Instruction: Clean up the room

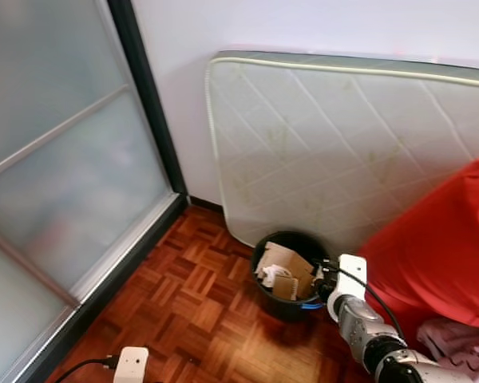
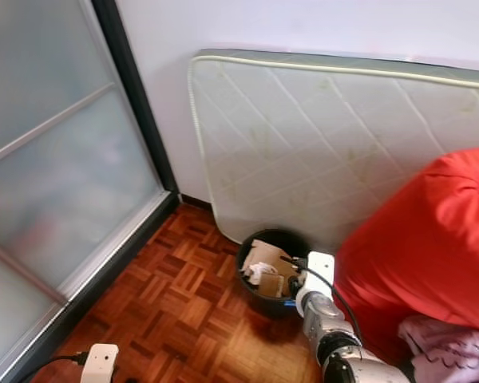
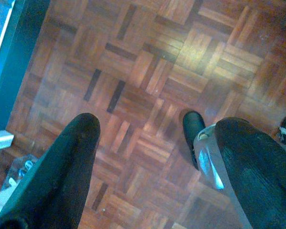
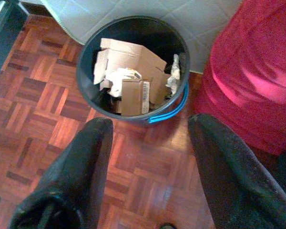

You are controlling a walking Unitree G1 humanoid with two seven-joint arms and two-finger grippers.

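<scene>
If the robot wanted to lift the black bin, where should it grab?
Probably the blue handle lying along the rim of the bin on the robot's side. Come from above with the open right claw and pinch that band; cardboard fills the inside, so the rim elsewhere looks harder to catch.

Parquet floor; white wall; mattress leaning on it; frosted sliding door left.

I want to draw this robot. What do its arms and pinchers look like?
The right arm is shiny silver metal made of rounded segments, with a white block at the wrist and a thin black cable looping over it. Each gripper, like the right gripper, has two long, black, matte fingers.
</scene>
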